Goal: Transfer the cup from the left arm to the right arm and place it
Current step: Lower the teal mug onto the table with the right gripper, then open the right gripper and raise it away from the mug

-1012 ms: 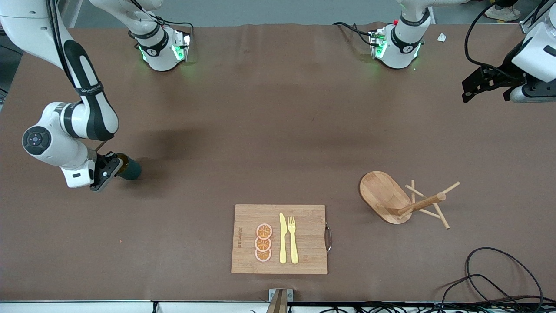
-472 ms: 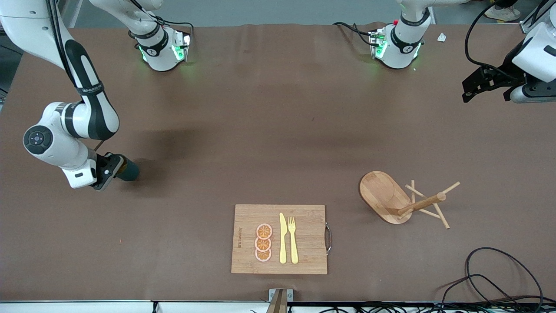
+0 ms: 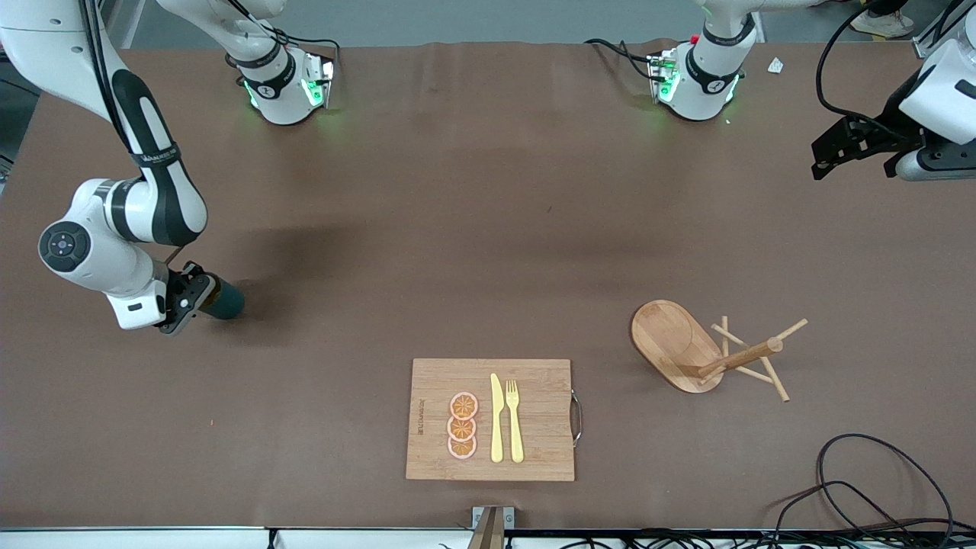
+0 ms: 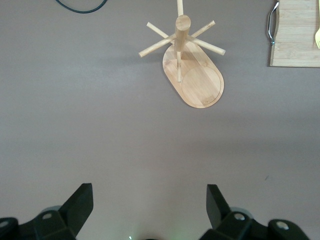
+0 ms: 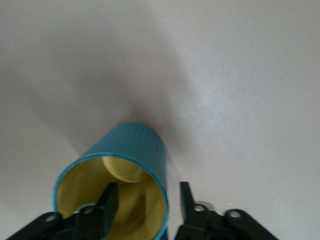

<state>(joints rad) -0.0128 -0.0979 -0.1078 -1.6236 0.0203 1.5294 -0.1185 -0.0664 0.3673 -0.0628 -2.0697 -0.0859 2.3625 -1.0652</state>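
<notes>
While my right gripper (image 3: 200, 296) opens around the cup's rim, one finger inside, low over the table (image 3: 473, 229) at the right arm's end, my left gripper (image 3: 854, 149) waits spread wide, empty, well apart.

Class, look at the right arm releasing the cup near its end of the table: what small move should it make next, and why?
Probably finish opening, then lift clear of the cup. The right hand is opening around the cup's wall, one finger inside and one outside, low over bare table at the right arm's end. The left hand waits open, high over the table near the wooden peg rack, so the handover looks done.
</notes>
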